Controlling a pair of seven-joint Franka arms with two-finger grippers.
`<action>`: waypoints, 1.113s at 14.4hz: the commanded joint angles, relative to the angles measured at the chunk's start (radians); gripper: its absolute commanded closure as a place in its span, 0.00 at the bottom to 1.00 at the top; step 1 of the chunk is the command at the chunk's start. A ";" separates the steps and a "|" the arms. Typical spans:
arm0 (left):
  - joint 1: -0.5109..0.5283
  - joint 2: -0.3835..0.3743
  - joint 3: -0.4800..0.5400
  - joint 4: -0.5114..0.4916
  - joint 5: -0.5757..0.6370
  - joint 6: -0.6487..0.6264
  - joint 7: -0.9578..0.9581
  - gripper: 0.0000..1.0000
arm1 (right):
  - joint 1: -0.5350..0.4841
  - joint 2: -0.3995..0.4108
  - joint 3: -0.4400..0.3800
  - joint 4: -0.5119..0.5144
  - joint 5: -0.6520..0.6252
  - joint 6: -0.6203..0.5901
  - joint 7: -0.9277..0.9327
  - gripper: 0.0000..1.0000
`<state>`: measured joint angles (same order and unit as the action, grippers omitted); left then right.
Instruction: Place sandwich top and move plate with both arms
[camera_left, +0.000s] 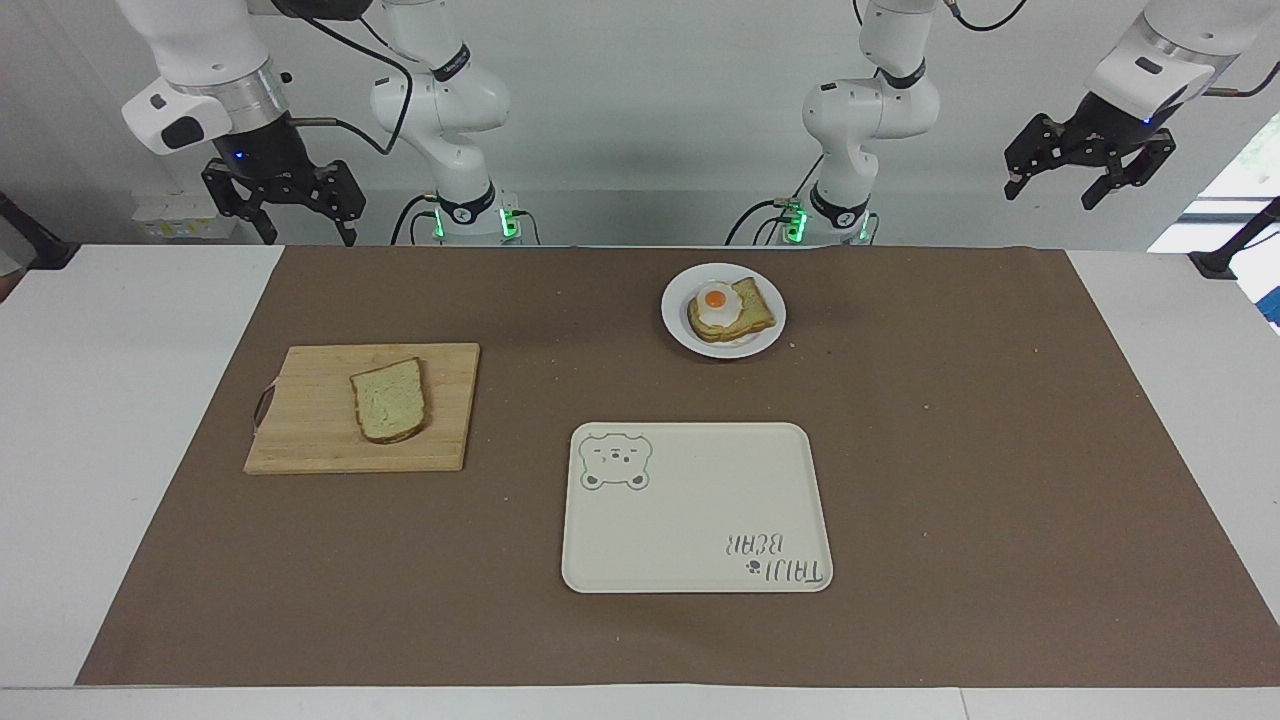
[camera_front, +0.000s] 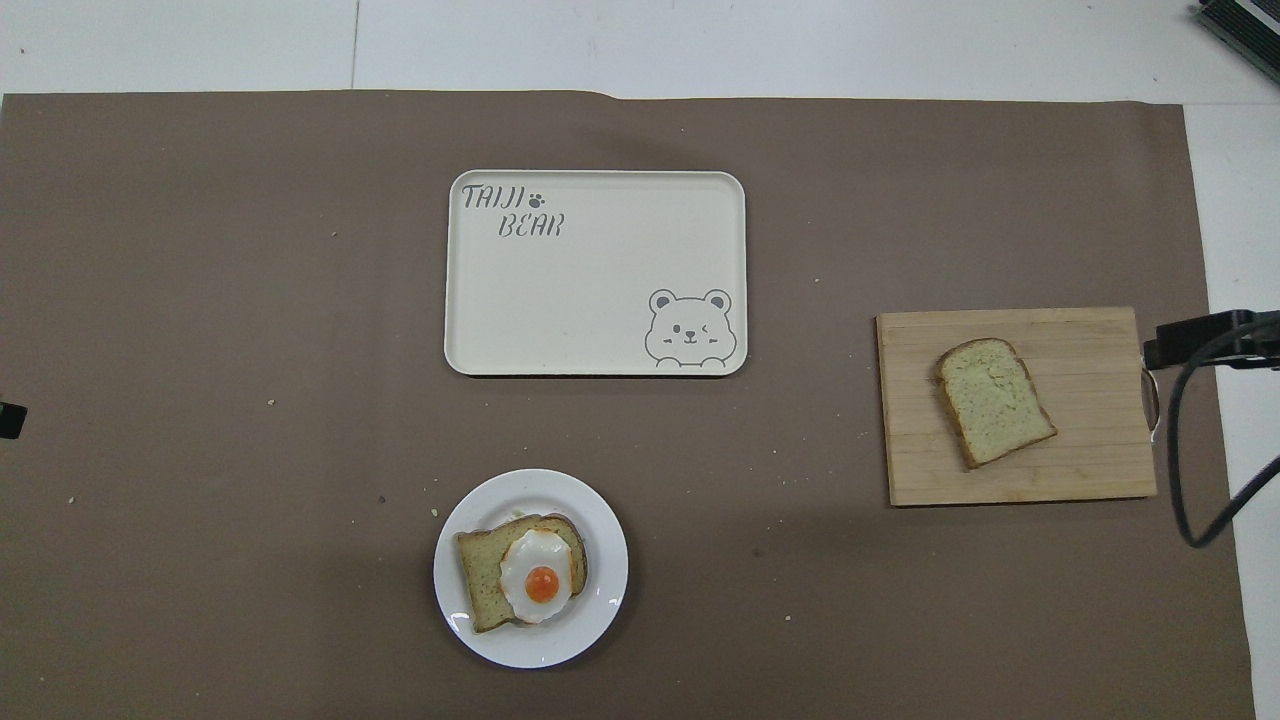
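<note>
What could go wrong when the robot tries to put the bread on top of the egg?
The sandwich top lies flat on the cutting board, so the right gripper may struggle to get its fingers under it.

The fried egg is domed, so bread set on it might tilt or slide off.

The plate is small and low; when both arms, including the left gripper, lift it, the sandwich could slip.

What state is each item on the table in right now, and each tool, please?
Bread slice: flat on the cutting board, untouched.
Plate: on the mat near the robots, holding egg-topped bread.
Tray: nothing on it.
Left tool: open, raised, holds nothing.
Right tool: open, raised, holds nothing.
</note>
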<state>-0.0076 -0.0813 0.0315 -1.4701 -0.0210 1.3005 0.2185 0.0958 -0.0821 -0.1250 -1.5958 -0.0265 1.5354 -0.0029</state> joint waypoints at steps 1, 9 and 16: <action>-0.014 -0.025 0.008 -0.026 0.006 -0.001 -0.010 0.00 | -0.019 -0.008 0.007 -0.016 0.010 0.020 -0.031 0.00; -0.014 -0.025 0.008 -0.026 0.006 0.000 -0.010 0.00 | -0.028 -0.002 0.007 -0.022 0.010 0.061 -0.029 0.00; -0.014 -0.025 0.008 -0.026 0.006 -0.001 -0.010 0.00 | -0.040 0.011 0.005 -0.064 0.011 0.152 -0.118 0.00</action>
<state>-0.0076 -0.0813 0.0315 -1.4701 -0.0210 1.3005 0.2185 0.0826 -0.0701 -0.1253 -1.6374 -0.0262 1.6529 -0.0523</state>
